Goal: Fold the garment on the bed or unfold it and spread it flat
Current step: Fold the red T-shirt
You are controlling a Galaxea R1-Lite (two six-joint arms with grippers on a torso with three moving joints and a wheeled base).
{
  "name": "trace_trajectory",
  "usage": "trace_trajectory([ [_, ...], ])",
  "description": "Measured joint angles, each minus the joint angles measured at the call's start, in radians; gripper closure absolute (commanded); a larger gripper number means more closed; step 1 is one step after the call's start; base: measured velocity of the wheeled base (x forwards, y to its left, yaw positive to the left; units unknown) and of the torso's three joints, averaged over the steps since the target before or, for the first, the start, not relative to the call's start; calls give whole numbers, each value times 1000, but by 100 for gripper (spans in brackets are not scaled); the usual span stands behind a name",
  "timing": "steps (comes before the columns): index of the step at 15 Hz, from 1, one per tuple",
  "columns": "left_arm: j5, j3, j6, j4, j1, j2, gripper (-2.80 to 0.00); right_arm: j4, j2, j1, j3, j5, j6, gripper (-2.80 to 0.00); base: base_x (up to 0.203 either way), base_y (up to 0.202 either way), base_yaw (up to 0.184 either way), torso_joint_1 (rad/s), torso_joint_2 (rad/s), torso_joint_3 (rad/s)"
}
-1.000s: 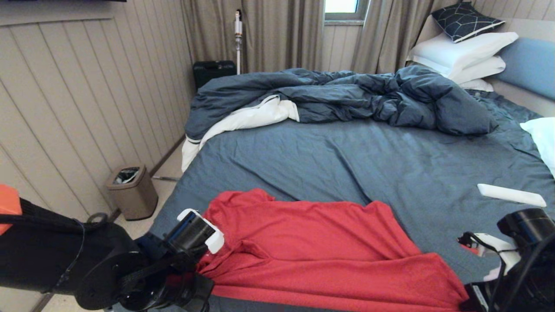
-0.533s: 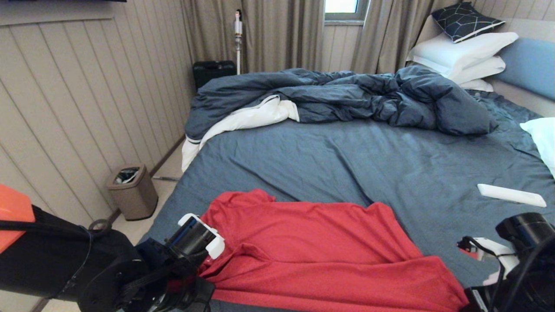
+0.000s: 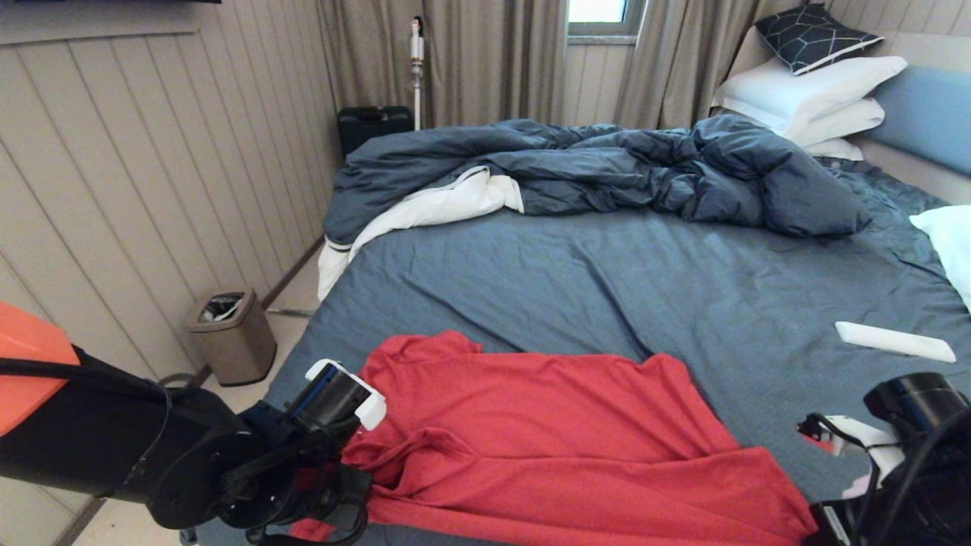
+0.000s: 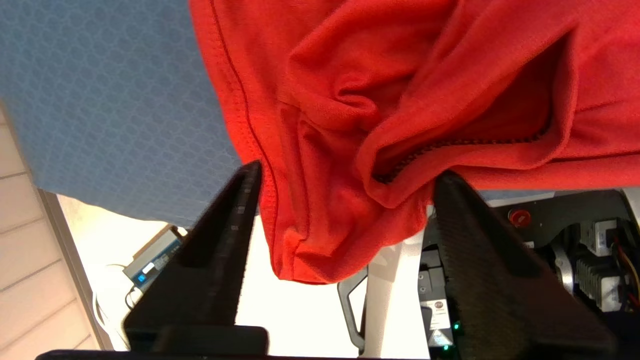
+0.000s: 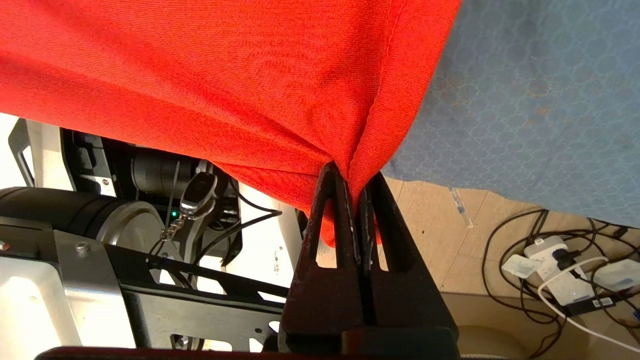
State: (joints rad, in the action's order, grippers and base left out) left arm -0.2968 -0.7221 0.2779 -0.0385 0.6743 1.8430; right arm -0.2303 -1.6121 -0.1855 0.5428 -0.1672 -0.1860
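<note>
We judge the garment (image 3: 546, 447) only half spread on the bed (image 3: 607, 303): our left gripper (image 4: 340, 210) stands jaws apart around its bunched corner, our right gripper (image 5: 361, 200) clamped on its other corner.

My head camera looks forward and down over the bed (image 3: 607, 288) from its near edge, with the pillows (image 3: 812, 91) far off at 1 o'clock. The left wrist camera sits right behind its fingers (image 4: 225, 225), close against the garment (image 4: 350, 125); the right wrist camera does likewise at the opposite corner. All three views share the garment's near hem and the bed's edge.
</note>
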Motion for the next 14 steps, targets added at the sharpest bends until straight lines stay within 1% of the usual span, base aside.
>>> trace_trajectory([
  [4, 0, -6, 0, 0, -2, -5, -280, 77, -4, 1, -21, -2, 6, 0, 0, 0, 0, 0, 0, 0],
  [13, 0, -12, -2, -1, -2, -23, -280, 82, -6, 10, -49, -1, -2, 0, 0, 0, 0, 0, 0, 0],
  [14, 0, -12, -2, -1, -3, -27, -280, 82, -5, 10, -49, -2, 2, -280, 0, 0, 0, 0, 0, 0],
])
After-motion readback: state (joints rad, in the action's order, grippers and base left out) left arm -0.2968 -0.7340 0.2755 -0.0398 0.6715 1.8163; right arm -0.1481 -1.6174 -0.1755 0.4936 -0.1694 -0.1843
